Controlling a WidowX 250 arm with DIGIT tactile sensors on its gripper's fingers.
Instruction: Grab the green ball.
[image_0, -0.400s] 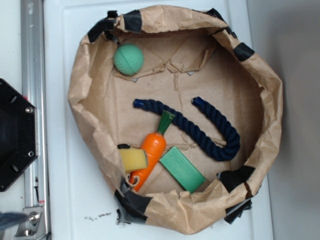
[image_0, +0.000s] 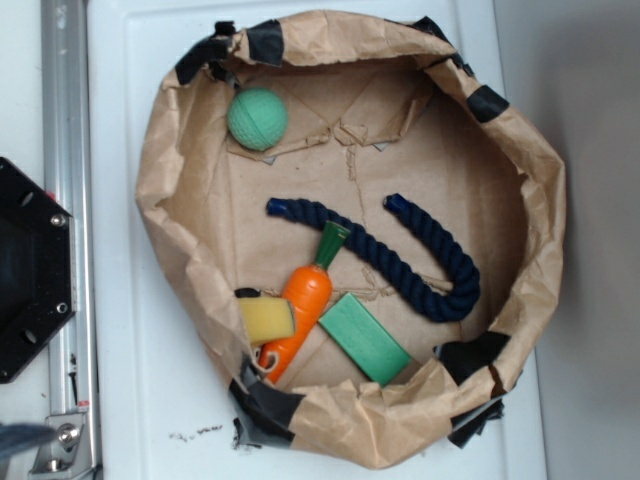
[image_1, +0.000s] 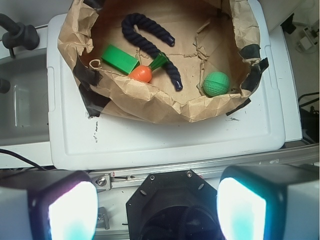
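Green ball (image_1: 216, 83) — inside the rolled paper bag (image_1: 150, 102) near its wall, well ahead of the jaws and slightly toward their right finger; round, no long axis. Jaws — spread wide, empty, hovering short of the bag

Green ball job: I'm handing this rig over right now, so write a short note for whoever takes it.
Tool: open, empty, high above the robot base, outside the paper bag.
Green ball: on the bag's floor near the rim closest to the base, untouched, clear of the blue rope, carrot toy, yellow sponge and green block.
Done: nothing yet.
Left: move over the ball, descend, close, lift.
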